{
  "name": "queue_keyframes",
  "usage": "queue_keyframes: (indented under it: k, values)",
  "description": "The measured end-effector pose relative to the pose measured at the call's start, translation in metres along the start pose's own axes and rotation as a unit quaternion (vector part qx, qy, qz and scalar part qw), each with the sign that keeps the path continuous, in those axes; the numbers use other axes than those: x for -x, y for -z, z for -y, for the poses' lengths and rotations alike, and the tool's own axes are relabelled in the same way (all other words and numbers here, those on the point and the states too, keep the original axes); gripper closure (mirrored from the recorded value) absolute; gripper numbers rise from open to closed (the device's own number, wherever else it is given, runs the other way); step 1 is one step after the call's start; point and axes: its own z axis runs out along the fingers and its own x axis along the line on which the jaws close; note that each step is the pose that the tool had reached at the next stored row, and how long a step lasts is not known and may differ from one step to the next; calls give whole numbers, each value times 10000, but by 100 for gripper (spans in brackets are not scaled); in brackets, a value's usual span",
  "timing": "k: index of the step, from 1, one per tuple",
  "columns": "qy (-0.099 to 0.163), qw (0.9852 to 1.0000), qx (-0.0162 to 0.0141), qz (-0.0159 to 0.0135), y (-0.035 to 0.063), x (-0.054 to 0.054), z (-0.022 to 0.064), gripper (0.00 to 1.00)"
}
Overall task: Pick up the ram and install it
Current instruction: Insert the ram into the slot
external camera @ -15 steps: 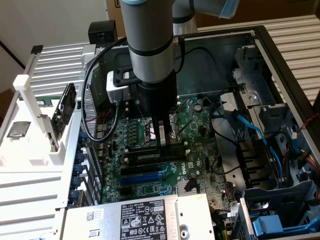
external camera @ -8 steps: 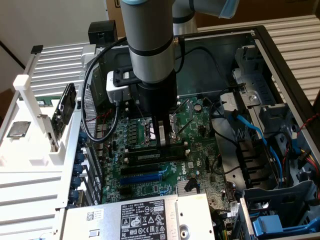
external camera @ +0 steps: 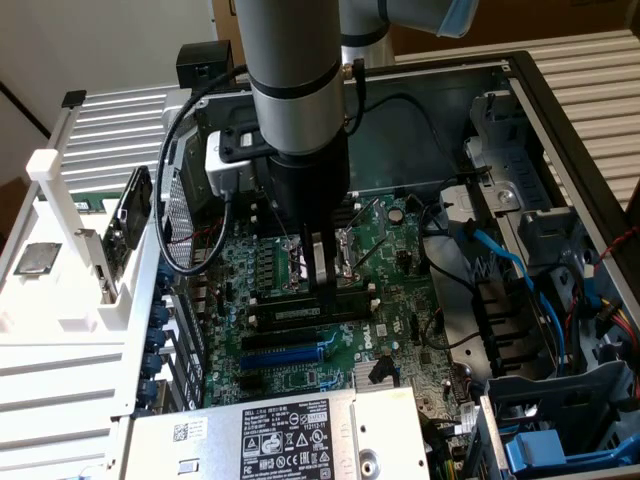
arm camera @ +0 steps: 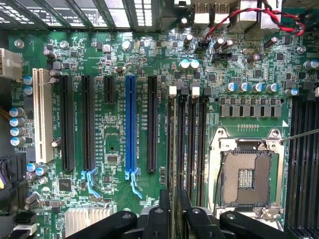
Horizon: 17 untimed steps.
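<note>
1. The ram [external camera: 290, 314] stands on edge in the memory slot nearest the expansion slots. It is a long dark-looking strip with a pale label along its side, lying parallel to the slots around it. I cannot tell whether it is pressed fully home.
2. The gripper [external camera: 322, 292] reaches straight down onto the ram's upper edge, roughly at mid-length. In the wrist view the gripper [arm camera: 174, 198] has one finger on each side of the board. The gap between the fingers is wider than the board, so they are not pinching it.
3. Just beside that slot run three more black memory slots [arm camera: 194, 144]. Some of them end in white end clips [arm camera: 195, 90].
4. On the ram's other side lie a black expansion slot [arm camera: 152, 124] and then the blue slot [arm camera: 130, 124]. More black slots and a white slot [arm camera: 42, 114] follow, all parallel.
5. Beyond the memory slots sits the open CPU socket [arm camera: 246, 177] in its metal frame.
6. All of this is mounted on the green motherboard [arm camera: 112, 137]. A finned heatsink [arm camera: 84, 218] sits near one edge of the board, and twisted red and black wires [arm camera: 239, 17] run along another.
7. The grey arm [external camera: 300, 60] hangs vertically over the open computer case [external camera: 560, 110].
8. A labelled power supply [external camera: 290, 435] lies at the case's near edge, and a blue cable [external camera: 505, 260] runs on the exterior view's right.
9. A white rack [external camera: 60, 300] stands outside the case on the exterior view's left.
</note>
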Motion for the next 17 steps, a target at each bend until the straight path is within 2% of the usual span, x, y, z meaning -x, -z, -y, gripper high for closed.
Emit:
queue_keyframes:
  k: [2,17]
  values:
    - [0,10000,0,0,37,1,-5,79]
    - [0,10000,-1,2,38,1,-6,79]
